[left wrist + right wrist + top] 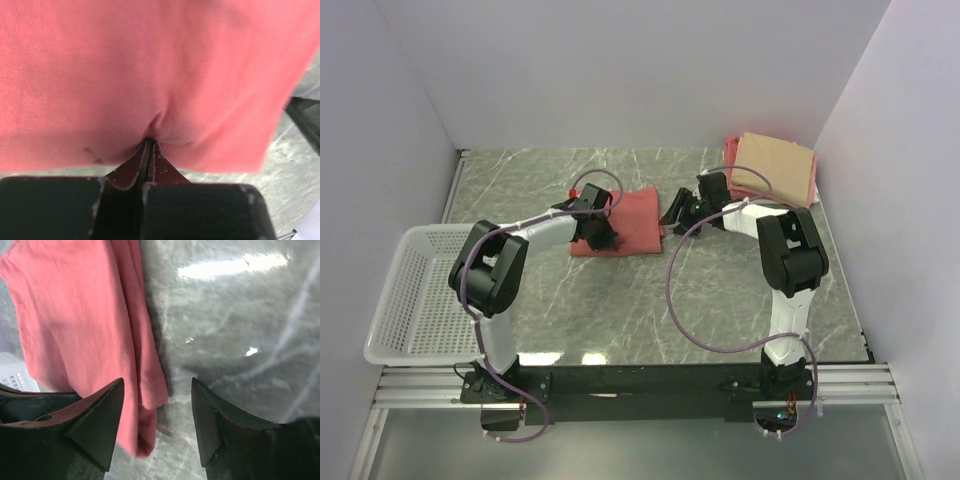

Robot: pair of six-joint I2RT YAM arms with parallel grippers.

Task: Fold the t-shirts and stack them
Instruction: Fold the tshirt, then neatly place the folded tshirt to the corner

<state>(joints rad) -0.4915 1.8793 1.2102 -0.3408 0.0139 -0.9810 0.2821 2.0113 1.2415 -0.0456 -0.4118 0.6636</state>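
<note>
Left gripper (149, 144) is clamped on one edge of the folded salmon-red cloth t-shirt (638, 215) lying mid grey marbled table (720, 290), right gripper (157, 385) gapes astride its right edge and should bite low, catching every layer.

grey marbled table (650, 300): folded salmon-red t-shirt (635, 215) lies mid-far, a tan t-shirt (775, 165) atop a pink one (732, 150) far right, white basket (415, 300) at its left edge.

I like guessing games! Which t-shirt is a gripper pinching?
The salmon-red cloth t-shirt mid-table, pinched by the left gripper; the tan t-shirt and pink t-shirt lie stacked in the far corner.
</note>
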